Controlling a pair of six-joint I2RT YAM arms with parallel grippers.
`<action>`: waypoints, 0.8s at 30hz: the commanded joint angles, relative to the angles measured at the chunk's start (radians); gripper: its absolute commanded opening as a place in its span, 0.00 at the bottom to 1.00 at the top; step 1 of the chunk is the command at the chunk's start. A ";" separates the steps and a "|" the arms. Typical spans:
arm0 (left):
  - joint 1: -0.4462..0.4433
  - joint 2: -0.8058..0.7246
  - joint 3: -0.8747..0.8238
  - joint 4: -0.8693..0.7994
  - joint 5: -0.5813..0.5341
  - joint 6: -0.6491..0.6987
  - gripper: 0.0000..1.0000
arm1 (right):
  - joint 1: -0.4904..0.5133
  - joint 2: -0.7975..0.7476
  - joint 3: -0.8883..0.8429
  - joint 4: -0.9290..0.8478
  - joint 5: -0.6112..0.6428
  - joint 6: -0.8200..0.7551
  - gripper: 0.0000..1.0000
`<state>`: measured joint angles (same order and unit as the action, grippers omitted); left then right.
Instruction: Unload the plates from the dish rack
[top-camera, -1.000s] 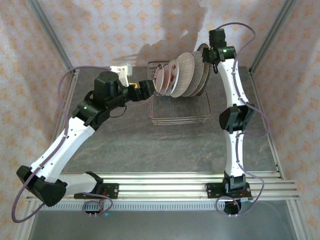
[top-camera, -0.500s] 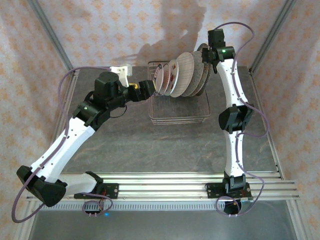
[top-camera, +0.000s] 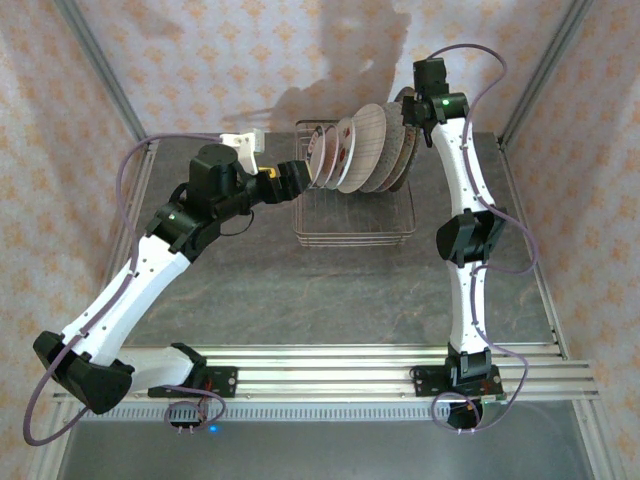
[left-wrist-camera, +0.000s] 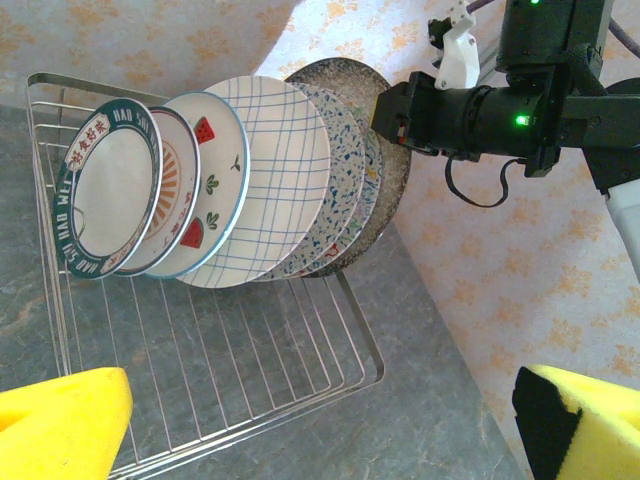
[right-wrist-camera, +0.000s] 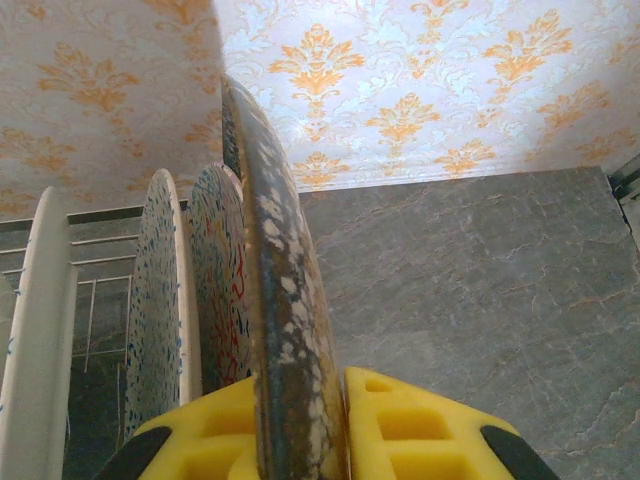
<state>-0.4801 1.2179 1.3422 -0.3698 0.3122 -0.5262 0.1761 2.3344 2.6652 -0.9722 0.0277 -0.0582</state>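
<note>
The dish rack (top-camera: 355, 228) stands at the back of the table with several plates (top-camera: 362, 148) leaning in a row in it. From the left wrist view they run from a green-rimmed plate (left-wrist-camera: 105, 190) through a watermelon plate (left-wrist-camera: 205, 195) and a plaid plate (left-wrist-camera: 275, 175) to a brown speckled plate (left-wrist-camera: 390, 190) at the far end. My right gripper (top-camera: 408, 108) is shut on that brown speckled plate's rim (right-wrist-camera: 285, 330), with a yellow finger (right-wrist-camera: 420, 425) on each side. My left gripper (top-camera: 300, 175) hangs open beside the rack's left end, its yellow fingertips (left-wrist-camera: 60, 425) wide apart over the rack's wires (left-wrist-camera: 200, 350).
Patterned walls stand close behind and beside the rack (left-wrist-camera: 520, 280). Metal frame posts (top-camera: 100, 70) rise at the back corners. Grey tabletop (top-camera: 320, 290) lies open between the rack and the arm bases. The right arm's black wrist (left-wrist-camera: 500, 105) reaches in from the right.
My right gripper has tightened slightly on the brown speckled plate's rim. The rack and plates shifted a touch. The left arm holds still.
</note>
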 joint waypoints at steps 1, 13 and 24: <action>-0.006 -0.025 -0.011 0.034 0.022 -0.006 0.98 | 0.005 -0.097 0.048 0.144 0.010 0.059 0.00; -0.006 -0.019 -0.008 0.042 0.024 -0.009 0.98 | 0.011 -0.141 0.048 0.172 0.043 -0.014 0.00; -0.005 -0.019 -0.012 0.049 0.022 -0.014 0.98 | 0.023 -0.159 0.062 0.214 0.050 -0.028 0.00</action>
<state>-0.4801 1.2167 1.3376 -0.3687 0.3153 -0.5266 0.1875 2.3318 2.6652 -0.9649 0.0650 -0.1329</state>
